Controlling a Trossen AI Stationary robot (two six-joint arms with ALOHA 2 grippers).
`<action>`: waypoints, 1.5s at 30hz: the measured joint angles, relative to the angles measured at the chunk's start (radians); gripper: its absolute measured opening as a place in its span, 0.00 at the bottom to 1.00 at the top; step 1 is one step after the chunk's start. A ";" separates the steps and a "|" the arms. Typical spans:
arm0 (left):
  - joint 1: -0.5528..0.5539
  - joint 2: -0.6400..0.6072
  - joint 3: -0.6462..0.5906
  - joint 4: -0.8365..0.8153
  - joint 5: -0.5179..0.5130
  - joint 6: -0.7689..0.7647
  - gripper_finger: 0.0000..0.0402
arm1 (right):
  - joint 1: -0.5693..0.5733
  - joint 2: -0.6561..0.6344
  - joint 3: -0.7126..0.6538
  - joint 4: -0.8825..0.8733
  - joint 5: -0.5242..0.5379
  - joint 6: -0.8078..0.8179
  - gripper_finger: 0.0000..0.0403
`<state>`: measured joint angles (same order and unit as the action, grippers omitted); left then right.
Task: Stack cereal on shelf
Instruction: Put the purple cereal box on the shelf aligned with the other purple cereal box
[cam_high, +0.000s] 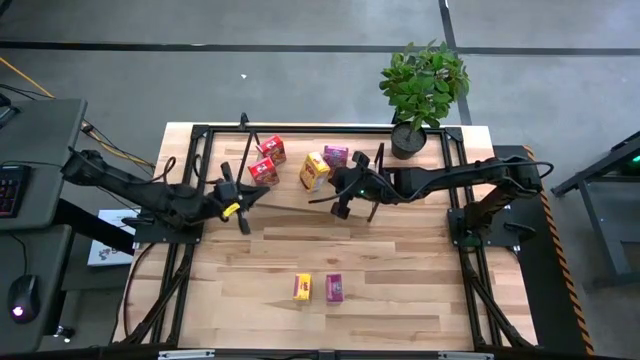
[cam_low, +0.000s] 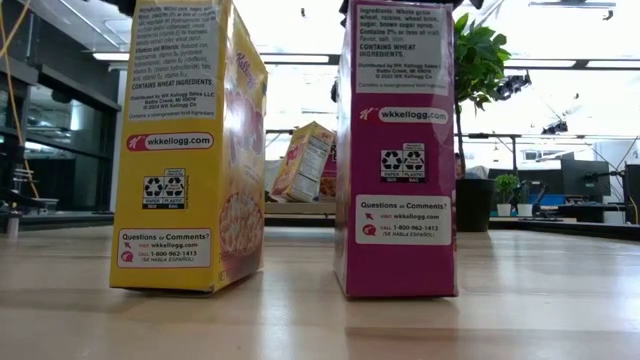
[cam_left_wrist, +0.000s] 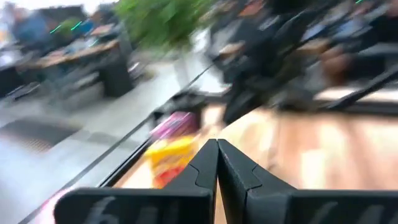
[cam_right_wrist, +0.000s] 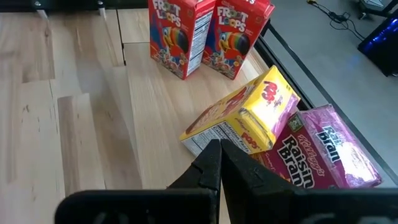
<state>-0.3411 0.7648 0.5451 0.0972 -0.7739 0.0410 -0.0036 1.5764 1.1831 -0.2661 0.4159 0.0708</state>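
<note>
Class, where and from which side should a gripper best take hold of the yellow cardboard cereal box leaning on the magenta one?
Probably across the tilted yellow cardboard cereal box's two broad printed faces near its raised top end, coming from above: it leans on the magenta box, so its lower side is blocked.

"Froot Loops": red boxes (cam_right_wrist: 208, 34). "Raisin Bran": magenta box (cam_right_wrist: 323, 149). "wkkellogg.com": near boxes (cam_low: 400, 150).

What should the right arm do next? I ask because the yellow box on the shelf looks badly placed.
Probably open the right tool and close it on the tilted yellow box to stand it upright. It leans against the purple box lying beside it, while the two red boxes stand upright. The tool hangs shut just above it.
</note>
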 joint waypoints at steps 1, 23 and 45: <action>0.006 0.000 0.025 -0.083 -0.039 -0.030 0.00 | 0.000 0.000 0.000 0.000 0.000 0.000 0.00; 0.089 0.369 0.294 -1.058 0.022 -0.591 0.00 | -0.003 0.002 0.000 0.004 0.001 0.000 0.00; -0.178 0.086 0.221 -0.661 -0.051 -0.415 0.00 | 0.061 0.001 0.000 -0.037 -0.208 -0.029 0.00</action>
<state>-0.5192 0.8504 0.7666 -0.5638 -0.8246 -0.3737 0.0572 1.5772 1.1831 -0.3027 0.2081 0.0414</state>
